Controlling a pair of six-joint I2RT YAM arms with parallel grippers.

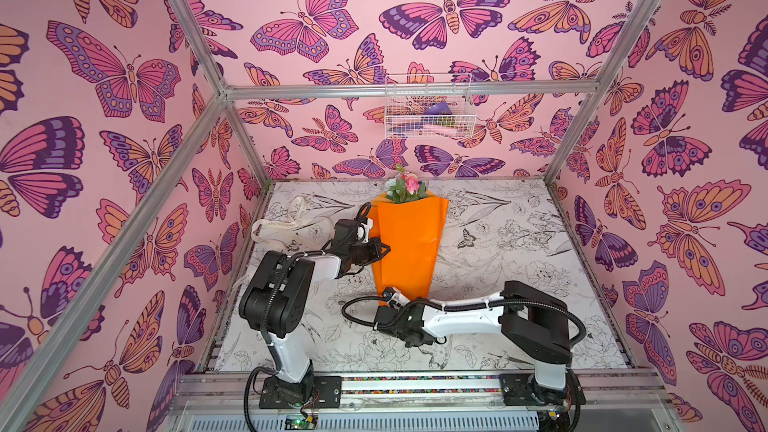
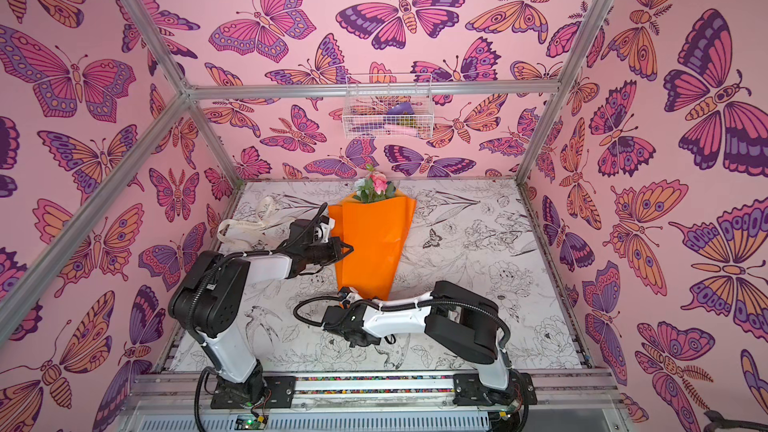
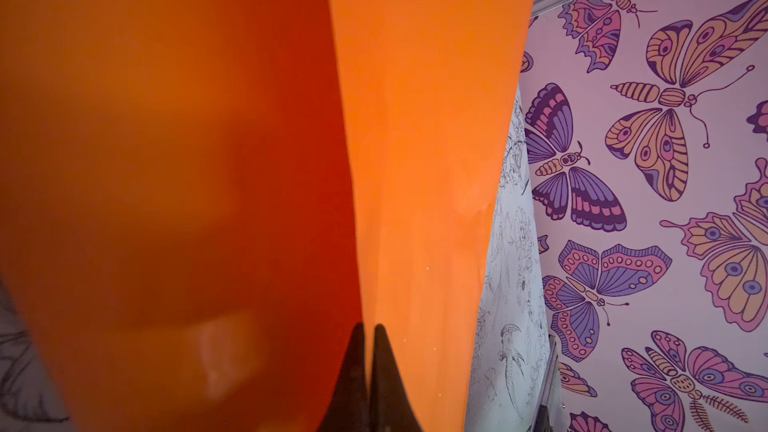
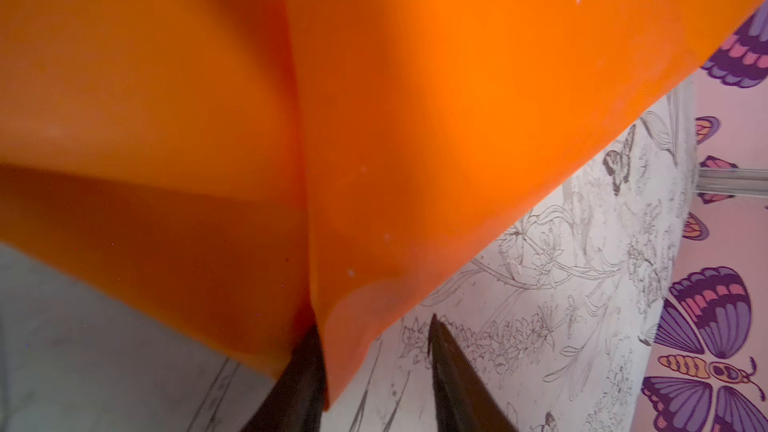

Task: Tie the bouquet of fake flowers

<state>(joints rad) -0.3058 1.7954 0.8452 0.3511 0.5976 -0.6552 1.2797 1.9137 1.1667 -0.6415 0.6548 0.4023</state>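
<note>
Top views first: the bouquet (image 1: 409,243) lies mid-table, an orange paper cone with its wide mouth toward the back wall, and pink and white blooms with green leaves poke out there. The table (image 1: 519,251) under it is printed with line-drawn flowers. The left gripper (image 1: 384,249) comes in from the left and meets the cone's left edge about halfway along. The right arm (image 1: 465,313) reaches across low to the cone's narrow near end, its fingers tucked out of sight under the wrist from up here. Only these views give us the ribbon (image 1: 286,222), cream and looped loose on the table behind the left arm, apart from the bouquet. There's lettering printed along it, too small to read. A wire basket (image 1: 428,112) hangs on the back rail with purple and pink things inside, and there's butterfly wallpaper (image 1: 124,76) all round.

Over to the left wrist: here the bouquet (image 3: 415,139) is nothing but orange, two overlapping layers. The left gripper (image 3: 368,328) has its black fingers (image 3: 353,367) pressed together, and the edge of a paper layer runs right down between the tips, so it's pinched tight on the wrap.

Right wrist now, and it shows what the overhead hides: the right gripper (image 4: 374,322) has its fingers (image 4: 453,367) standing apart. The paper's lower corner hangs between them, against one finger and clear of the other, with nothing clamped
</note>
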